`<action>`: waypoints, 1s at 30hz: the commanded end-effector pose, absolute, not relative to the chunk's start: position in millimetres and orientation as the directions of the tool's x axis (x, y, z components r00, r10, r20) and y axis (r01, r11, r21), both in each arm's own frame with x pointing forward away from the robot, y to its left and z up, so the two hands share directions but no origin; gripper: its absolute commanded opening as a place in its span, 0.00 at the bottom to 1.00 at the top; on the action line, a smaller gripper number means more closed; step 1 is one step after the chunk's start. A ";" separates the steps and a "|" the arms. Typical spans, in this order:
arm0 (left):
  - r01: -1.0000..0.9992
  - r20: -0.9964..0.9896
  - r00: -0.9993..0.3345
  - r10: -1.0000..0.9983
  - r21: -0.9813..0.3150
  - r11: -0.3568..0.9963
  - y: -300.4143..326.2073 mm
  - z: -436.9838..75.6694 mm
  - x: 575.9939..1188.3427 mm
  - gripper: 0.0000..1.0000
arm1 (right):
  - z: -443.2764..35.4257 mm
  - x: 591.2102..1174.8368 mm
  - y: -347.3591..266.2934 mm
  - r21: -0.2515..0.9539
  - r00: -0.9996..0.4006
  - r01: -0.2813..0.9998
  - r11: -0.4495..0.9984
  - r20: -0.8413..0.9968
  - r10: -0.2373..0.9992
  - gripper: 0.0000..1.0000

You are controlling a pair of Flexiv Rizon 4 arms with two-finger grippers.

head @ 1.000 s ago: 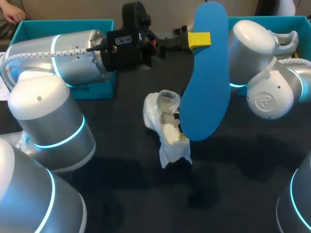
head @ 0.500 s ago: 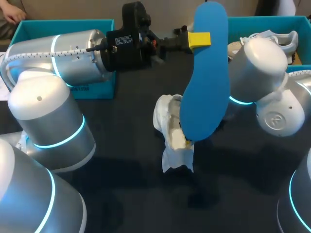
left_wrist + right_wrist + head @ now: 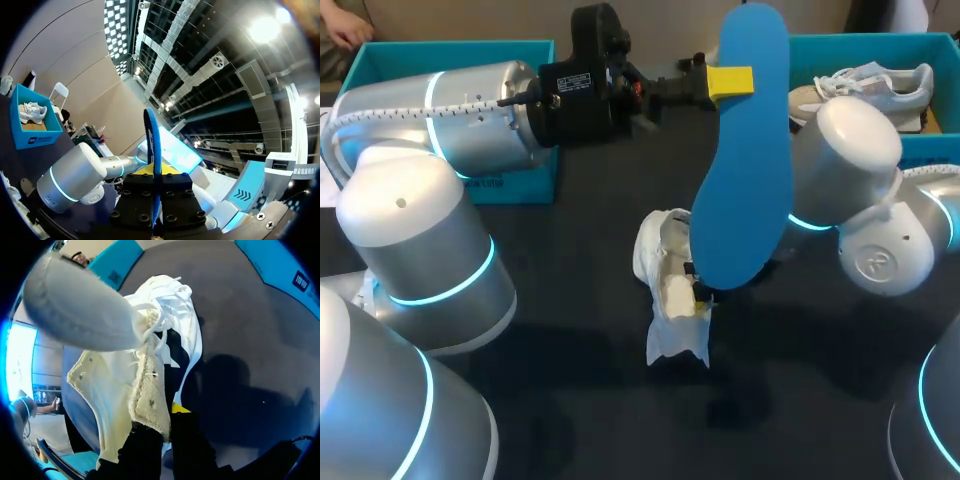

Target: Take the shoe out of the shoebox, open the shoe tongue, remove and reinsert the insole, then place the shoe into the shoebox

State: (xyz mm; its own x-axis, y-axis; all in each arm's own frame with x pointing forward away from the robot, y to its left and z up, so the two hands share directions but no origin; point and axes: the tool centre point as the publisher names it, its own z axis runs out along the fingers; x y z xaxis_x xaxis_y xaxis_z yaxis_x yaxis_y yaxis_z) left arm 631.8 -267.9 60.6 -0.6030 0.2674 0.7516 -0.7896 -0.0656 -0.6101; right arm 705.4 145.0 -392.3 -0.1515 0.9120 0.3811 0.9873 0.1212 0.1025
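Handling-wise, the insole (image 3: 745,150) looked thin, light and bendy, so I'd say a pinch near one end, like it had, was about right. Squeeze it mid-length and I'd guess it'd fold on the way back in. The left gripper (image 3: 728,82) was closed flat on it near the upper end, over the far-middle part of the table (image 3: 570,330). The rest hung down toward the middle. In the left wrist view the insole (image 3: 152,145) sat edge-on between the fingers of the left gripper (image 3: 156,172).

The shoe (image 3: 668,275) was soft, light fabric with a fluffy lining, so it'd probably sag wherever nothing supported it. It was around the middle of the table. The right gripper (image 3: 162,422) was clamped on a padded, fleecy flap at the opening. Could be the tongue or the collar, honestly couldn't tell. That's a decent hold for keeping the mouth open, I reckon, but a floppy one. From the head view the insole's lower end overlapped the shoe, and I couldn't tell if they touched.

Compared with a second earlier, the shoe had shifted a bit toward the near edge and turned slightly. The right arm's big joint had swung off the shoebox (image 3: 860,42) at the far right corner, uncovering the second shoe (image 3: 880,85) inside. The left arm and insole hadn't budged.
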 end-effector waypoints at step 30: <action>-0.790 0.752 -0.603 0.266 -0.610 -0.065 -268.0 60.2 631.3 0.00 | -327.0 693.8 136.1 0.119 -0.093 0.993 0.013 0.703 0.705 1.00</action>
